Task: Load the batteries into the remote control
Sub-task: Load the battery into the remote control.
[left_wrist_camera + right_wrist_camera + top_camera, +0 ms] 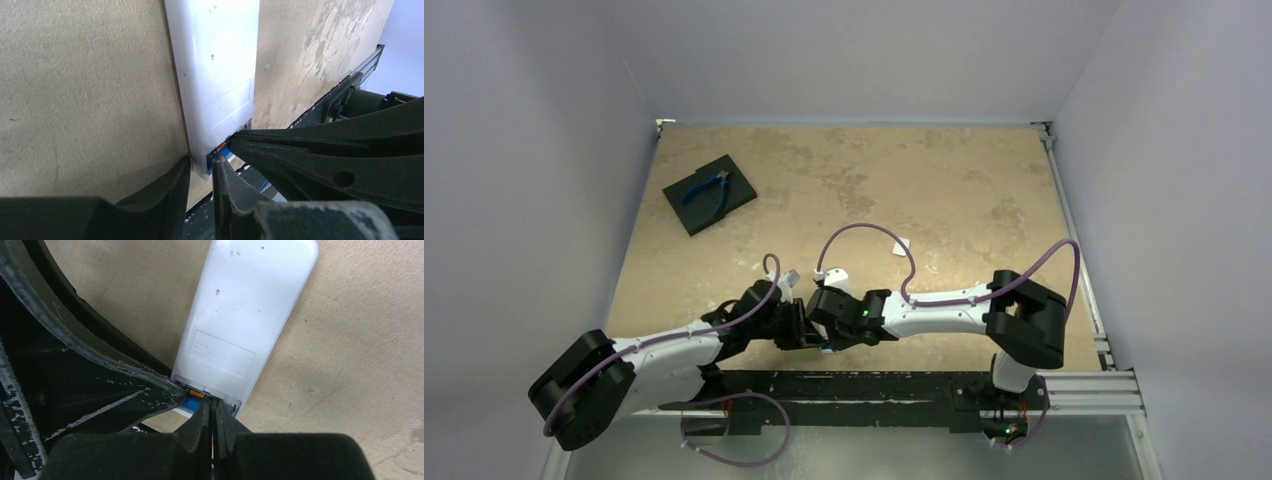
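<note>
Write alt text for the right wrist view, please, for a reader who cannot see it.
A white remote control lies back-up on a tan table, its near end open and showing a sliver of blue and orange. The right pincer, fingers almost together, points into that open end, and the dark left pincer meets it from the side.

Tan mottled tabletop, plain pale lavender walls on three sides, even soft light
</note>
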`<control>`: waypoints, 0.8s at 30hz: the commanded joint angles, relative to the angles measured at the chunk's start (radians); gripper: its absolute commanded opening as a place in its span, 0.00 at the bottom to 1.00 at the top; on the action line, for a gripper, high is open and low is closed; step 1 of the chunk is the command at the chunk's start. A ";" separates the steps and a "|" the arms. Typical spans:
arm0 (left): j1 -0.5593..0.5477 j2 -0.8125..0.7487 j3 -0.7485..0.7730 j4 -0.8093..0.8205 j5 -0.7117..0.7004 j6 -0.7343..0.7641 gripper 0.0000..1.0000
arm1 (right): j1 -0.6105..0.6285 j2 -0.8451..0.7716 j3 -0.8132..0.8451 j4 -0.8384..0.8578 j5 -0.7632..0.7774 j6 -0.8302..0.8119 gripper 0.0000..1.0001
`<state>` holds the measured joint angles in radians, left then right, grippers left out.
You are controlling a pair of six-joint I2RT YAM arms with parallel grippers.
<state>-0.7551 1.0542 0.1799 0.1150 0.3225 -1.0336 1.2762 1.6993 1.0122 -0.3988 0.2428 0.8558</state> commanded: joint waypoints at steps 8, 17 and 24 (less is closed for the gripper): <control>-0.004 -0.007 0.099 -0.112 -0.044 0.070 0.28 | 0.000 -0.118 0.051 -0.096 0.117 -0.024 0.13; -0.003 -0.044 0.176 -0.251 -0.097 0.117 0.44 | -0.024 -0.183 0.050 -0.169 0.249 -0.072 0.36; -0.003 -0.068 0.246 -0.345 -0.141 0.156 0.53 | -0.135 -0.250 0.026 -0.141 0.253 -0.196 0.49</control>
<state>-0.7551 1.0069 0.3630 -0.1677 0.2230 -0.9230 1.2079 1.5040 1.0336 -0.5533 0.4545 0.7547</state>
